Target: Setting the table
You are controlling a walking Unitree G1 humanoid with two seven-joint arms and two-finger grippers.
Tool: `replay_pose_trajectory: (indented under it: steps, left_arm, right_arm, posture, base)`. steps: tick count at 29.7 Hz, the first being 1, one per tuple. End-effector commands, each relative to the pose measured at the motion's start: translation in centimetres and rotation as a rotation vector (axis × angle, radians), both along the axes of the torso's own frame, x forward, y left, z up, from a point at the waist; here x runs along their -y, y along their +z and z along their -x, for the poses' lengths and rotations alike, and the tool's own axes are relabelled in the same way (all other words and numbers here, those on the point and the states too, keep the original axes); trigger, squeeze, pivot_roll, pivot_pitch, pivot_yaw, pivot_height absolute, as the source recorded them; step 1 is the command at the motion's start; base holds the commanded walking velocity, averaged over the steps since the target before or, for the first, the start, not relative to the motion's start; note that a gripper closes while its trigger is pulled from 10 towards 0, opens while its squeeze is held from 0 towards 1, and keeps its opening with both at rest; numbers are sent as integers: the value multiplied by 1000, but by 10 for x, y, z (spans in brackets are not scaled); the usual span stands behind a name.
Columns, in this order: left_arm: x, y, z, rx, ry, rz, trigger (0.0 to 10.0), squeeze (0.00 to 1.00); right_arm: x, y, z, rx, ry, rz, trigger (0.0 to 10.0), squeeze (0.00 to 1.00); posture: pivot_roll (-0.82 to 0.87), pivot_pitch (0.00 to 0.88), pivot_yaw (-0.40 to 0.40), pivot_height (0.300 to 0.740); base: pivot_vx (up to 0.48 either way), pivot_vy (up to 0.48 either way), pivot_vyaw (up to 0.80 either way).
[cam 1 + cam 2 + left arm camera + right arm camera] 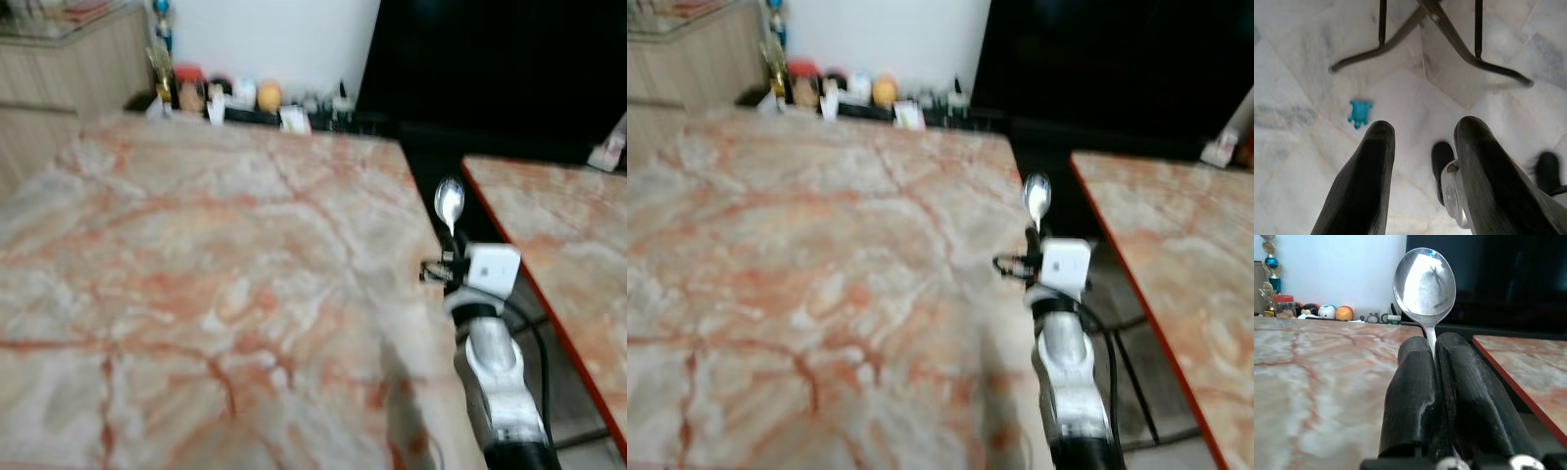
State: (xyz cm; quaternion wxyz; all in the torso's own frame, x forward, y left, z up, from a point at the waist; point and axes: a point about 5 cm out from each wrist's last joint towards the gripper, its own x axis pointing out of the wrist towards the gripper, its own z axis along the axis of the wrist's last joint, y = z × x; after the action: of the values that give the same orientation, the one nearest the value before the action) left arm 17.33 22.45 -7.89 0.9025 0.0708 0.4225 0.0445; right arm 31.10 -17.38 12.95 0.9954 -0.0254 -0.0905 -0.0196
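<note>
Spoon (1424, 284) being carried by right gripper (1436, 345), fingers (1410, 391) pressed together on the handle, bowl sticking out past the fingertips and pointing away from the robot. Holding by the handle presumably to keep the bowl free for laying down flat later.

Hovering just off the right-hand edge of the marble table (196, 255), near its far right corner, over the dark gap between that table and a second marble table (578, 235) further to the right. Judging the step as transport: spoon not yet over the tabletop, not touching it.

Left gripper (1422, 147) hanging idle below the table's level, fingers (1364, 186) standing well apart with nothing between them, pointing down at a pale tiled floor (1293, 73). Showing there also: dark metal legs (1449, 34) and a small blue object (1359, 112) lying on the tiles, too blurred to identify.

Noting clutter (245, 98) lined up beyond the table's far edge against the wall: jars, round items, all blurred. Seeing no plates or other cutlery on the tabletop; placement spot undetermined.
</note>
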Motion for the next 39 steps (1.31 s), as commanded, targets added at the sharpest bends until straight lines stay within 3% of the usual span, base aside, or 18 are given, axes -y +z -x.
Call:
replay_pose_trajectory:
  steps: [1, 23, 39]
  left_arm:
    - [8, -5, 7, -27, -14, 12, 10000, 0]
    - [10, -5, 6, -18, -17, 12, 10000, 0]
    - [9, -5, 8, -23, -26, 11, 10000, 0]
  right_arm:
    - [7, 0, 1, 2, -20, 11, 10000, 0]
    - [4, 1, 2, 5, -11, 7, 10000, 0]
    - [11, 24, 5, 132, -59, 9, 10000, 0]
  posture:
    - [110, 0, -65, 740]
    - [96, 9, -63, 740]
    - [91, 11, -61, 740]
  base:
    - [0, -360, 0]
    - [0, -360, 0]
    - [0, -360, 0]
